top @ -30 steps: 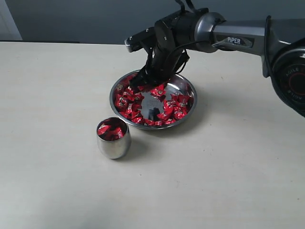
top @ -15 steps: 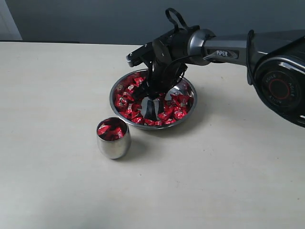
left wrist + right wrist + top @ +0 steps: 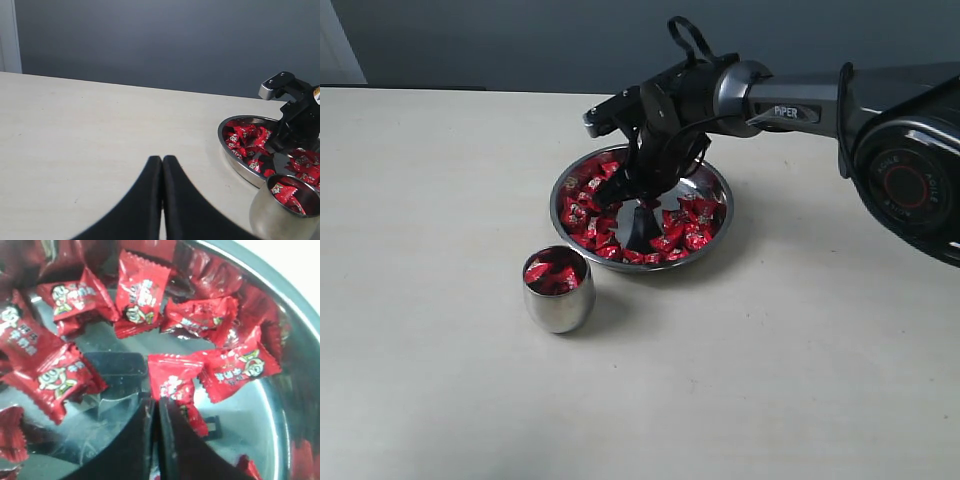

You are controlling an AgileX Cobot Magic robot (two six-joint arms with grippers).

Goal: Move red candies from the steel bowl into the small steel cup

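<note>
The steel bowl (image 3: 726,196) sits mid-table with several red candies (image 3: 584,214) ringed round its bare flat bottom. My right gripper (image 3: 642,203) reaches down into the bowl's middle. In the right wrist view its jaws (image 3: 155,401) stand almost together, with a red candy (image 3: 172,381) pinched at the tips and red foil showing in the slit between them. The small steel cup (image 3: 560,302) stands upright just in front of the bowl on its left, holding a few red candies (image 3: 554,272). My left gripper (image 3: 162,158) is shut on nothing, high over bare table, away from the cup (image 3: 277,220).
The bowl's rim (image 3: 239,167) and the right arm's black wrist (image 3: 299,117) show at the edge of the left wrist view. A grey wall runs behind the table. Light tabletop (image 3: 440,200) spreads to the left and front of the bowl.
The right gripper came almost straight down in the bowl's middle, and its fingertips now sit among the candies. Bowl and cup have not moved.
</note>
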